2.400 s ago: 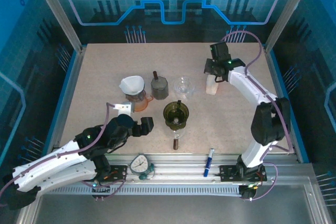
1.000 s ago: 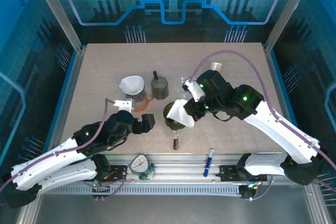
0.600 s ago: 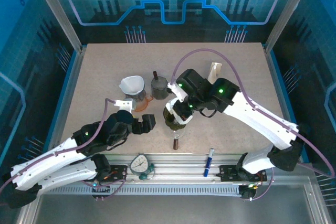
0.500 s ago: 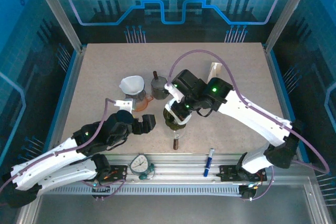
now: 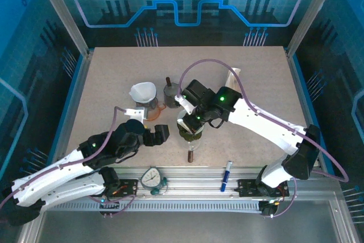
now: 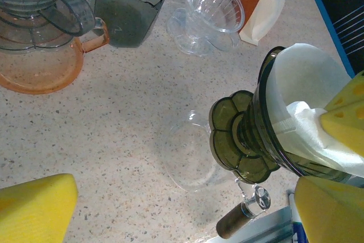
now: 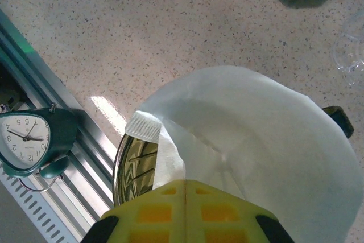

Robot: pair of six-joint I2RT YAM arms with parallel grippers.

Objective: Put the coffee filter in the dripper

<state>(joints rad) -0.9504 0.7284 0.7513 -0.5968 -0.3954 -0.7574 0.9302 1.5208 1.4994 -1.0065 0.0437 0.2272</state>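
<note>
A white coffee filter (image 7: 256,135) is being held in the green dripper (image 6: 250,140) on the desk (image 5: 114,83), clamped by the right claw (image 7: 185,192), ideally to be centred and seated flush before release, with the left claw (image 5: 159,135) being held open nearby

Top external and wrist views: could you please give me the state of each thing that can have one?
coffee filter: sitting in the green dripper, edge pinched by the right claw.
green dripper: upright on the glass server, lined with the coffee filter.
right claw: shut on the coffee filter.
left claw: open, holding nothing.
clear dripper: upright, empty.
grey container: upright, uncovered.
</note>
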